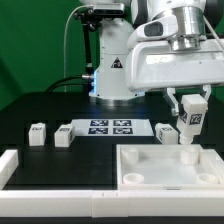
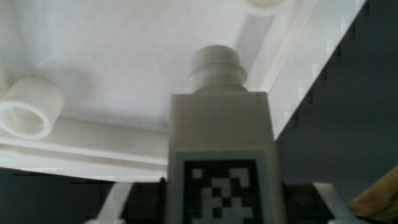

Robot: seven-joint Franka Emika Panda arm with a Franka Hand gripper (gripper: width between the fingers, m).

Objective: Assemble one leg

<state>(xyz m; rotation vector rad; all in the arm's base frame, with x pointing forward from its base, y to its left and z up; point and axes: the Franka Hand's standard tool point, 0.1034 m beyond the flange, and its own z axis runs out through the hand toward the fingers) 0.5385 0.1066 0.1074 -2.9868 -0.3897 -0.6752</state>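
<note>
My gripper (image 1: 190, 116) is shut on a leg (image 1: 188, 134), a small white block with a black-and-white tag. It holds the leg upright, just above the far right corner of the large white square tray-like part (image 1: 150, 176). In the wrist view the held leg (image 2: 221, 120) fills the middle between the fingers (image 2: 121, 200), tag facing the camera, and its round peg end points at the tray-like part (image 2: 125, 50) below. Three more legs lie on the black table: two (image 1: 38, 133) (image 1: 63, 136) at the exterior view's left and one (image 1: 163, 131) beside the held leg.
The marker board (image 1: 110, 127) lies flat at mid table between the loose legs. A white L-shaped fence (image 1: 12, 166) runs along the front and left edge. The robot base (image 1: 115, 70) stands behind. Four raised round sockets sit in the tray-like part.
</note>
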